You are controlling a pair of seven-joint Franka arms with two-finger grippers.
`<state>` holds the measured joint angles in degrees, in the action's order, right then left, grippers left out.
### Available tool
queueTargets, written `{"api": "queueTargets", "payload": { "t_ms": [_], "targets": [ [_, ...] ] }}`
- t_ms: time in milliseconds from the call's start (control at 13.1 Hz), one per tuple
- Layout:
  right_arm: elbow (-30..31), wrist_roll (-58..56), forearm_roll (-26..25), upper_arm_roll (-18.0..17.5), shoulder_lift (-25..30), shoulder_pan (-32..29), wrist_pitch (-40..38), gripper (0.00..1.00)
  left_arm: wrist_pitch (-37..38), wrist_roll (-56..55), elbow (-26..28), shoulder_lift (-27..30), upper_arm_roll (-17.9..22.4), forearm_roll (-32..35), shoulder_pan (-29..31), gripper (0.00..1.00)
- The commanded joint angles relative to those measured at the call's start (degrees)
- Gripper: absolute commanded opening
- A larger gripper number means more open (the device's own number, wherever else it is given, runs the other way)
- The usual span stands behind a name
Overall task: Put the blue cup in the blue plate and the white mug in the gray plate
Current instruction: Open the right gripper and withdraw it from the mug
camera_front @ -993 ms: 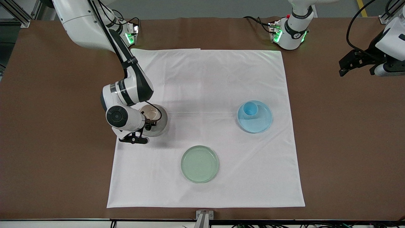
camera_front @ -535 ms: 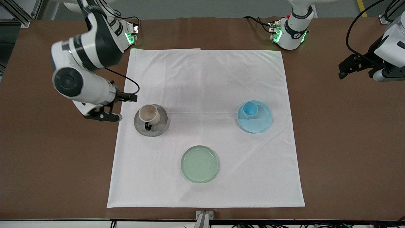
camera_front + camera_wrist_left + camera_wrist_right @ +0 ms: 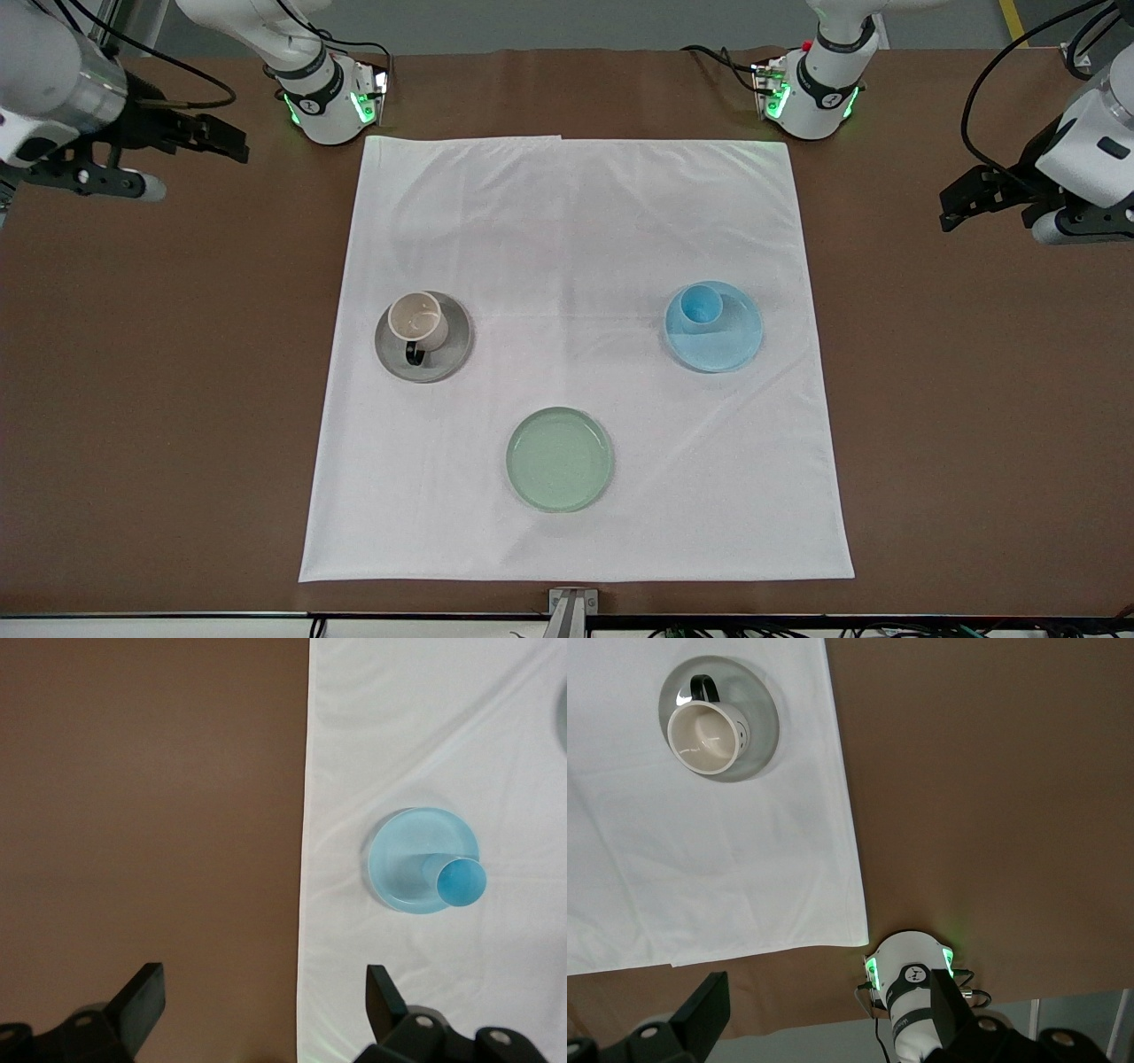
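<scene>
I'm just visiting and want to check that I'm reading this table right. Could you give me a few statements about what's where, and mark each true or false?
1. The mug stands on the gray plate. True.
2. The blue cup lies tipped over on the cloth. False: it stands upright on the blue plate.
3. The green plate has nothing on it. True.
4. The right hand grips the mug. False: it is open, over bare table, away from the mug.
5. The green plate is nearer the front camera than the other two plates. True.
6. The left hand holds the cup. False: it is open, off the cloth.
</scene>
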<state>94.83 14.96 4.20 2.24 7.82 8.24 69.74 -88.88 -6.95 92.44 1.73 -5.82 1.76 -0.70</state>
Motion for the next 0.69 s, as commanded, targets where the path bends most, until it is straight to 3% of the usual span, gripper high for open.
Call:
{"api": "queueTargets", "payload": {
  "t_ms": [0,229,611],
  "targets": [
    [2.37,-3.36,-0.07,-0.66,4.38,-3.84,-0.39,1.0,-1.73,0.44,-0.07,-0.76,-0.16,-1.32,0.09,1.0],
    [2.29,-3.71,-5.33,-1.1,7.11,-3.68,-0.66,1.0,-1.73,0.44,-0.16,-0.42,-0.07,-1.41,0.44,1.0],
    [-0.44,-7.47,-5.7,-0.67,7.03,-4.02,-0.4,1.0,-1.91,0.53,-1.04,-0.77,0.02,-1.41,1.23,1.0]
  ]
}}
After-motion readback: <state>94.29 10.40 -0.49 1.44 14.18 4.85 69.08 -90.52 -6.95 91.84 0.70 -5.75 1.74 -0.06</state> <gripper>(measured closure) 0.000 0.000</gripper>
